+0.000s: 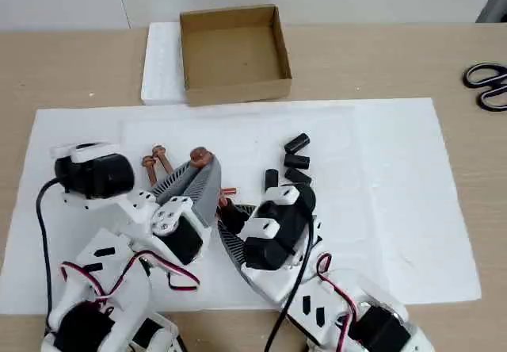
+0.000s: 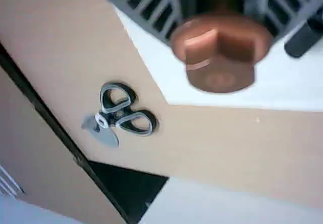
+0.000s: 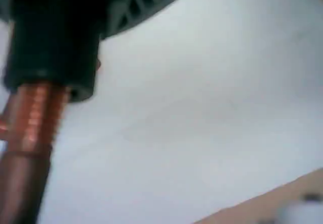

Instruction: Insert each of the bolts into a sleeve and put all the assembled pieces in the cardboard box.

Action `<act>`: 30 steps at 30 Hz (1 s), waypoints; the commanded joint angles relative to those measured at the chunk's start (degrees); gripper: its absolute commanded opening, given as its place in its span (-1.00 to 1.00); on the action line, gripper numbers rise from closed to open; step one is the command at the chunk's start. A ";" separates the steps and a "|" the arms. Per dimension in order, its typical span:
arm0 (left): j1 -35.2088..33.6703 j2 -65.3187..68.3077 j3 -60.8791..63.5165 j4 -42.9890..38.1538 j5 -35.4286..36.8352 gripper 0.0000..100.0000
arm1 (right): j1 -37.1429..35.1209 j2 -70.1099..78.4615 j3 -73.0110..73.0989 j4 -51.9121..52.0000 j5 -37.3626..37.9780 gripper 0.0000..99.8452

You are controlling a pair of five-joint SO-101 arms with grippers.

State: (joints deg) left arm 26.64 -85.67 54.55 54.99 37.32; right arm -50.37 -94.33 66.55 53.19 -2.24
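My left gripper [image 1: 198, 168] is shut on a copper bolt [image 1: 200, 158], whose flanged head [image 2: 218, 52] sticks out past the grey fingers [image 2: 146, 2]. Just to its right, my right gripper [image 1: 226, 212] is shut on a black sleeve [image 3: 53, 37]. A threaded copper shank [image 3: 33, 118] runs into that sleeve's end, and a copper tip [image 1: 229, 191] shows between the two grippers. I cannot tell whether that shank belongs to the left gripper's bolt. Two loose bolts [image 1: 155, 160] lie on the white sheet. Several loose black sleeves [image 1: 296, 162] lie right of centre. The cardboard box [image 1: 234, 90] stands open at the back.
The box rests partly on a white foam block [image 1: 161, 63]. Scissors [image 1: 487, 84] lie at the table's far right, also seen in the left wrist view as scissors [image 2: 121, 114]. The white sheet [image 1: 396, 193] covers the work area, with bare room on its right half.
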 commanded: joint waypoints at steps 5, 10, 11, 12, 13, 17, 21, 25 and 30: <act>2.11 0.09 0.92 1.93 0.26 -0.99 | 1.27 -0.92 -0.44 -4.26 3.16 -0.99; 5.71 -0.26 2.24 7.03 0.26 -0.99 | 2.07 -1.01 -0.44 -4.26 3.16 -0.99; 6.15 -0.26 2.42 7.74 0.26 -0.99 | 2.07 -1.01 -0.44 -4.35 3.16 -0.99; 6.33 -0.26 2.95 7.82 0.18 -0.99 | 2.07 -1.01 -0.44 -4.35 3.16 -0.99; 6.33 -0.26 3.47 8.00 0.18 -0.99 | 2.07 -1.01 -0.44 -4.35 3.16 -0.99; 7.56 -0.26 6.29 8.00 -0.44 -0.99 | 2.07 -1.01 -0.44 -4.35 3.16 -0.99; 9.93 -0.35 7.52 7.65 -1.58 -0.99 | 3.47 -1.01 -0.44 -4.35 3.16 -0.99; 9.76 -0.35 7.78 7.74 -3.52 -0.98 | 4.26 -1.01 -0.44 -4.35 3.08 -0.99; 9.76 -0.26 8.31 7.65 -3.52 -0.80 | 4.26 -1.01 -0.44 -4.35 3.08 -0.99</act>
State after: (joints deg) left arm 34.55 -86.11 59.91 61.58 34.42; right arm -47.47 -94.15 67.60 51.87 0.13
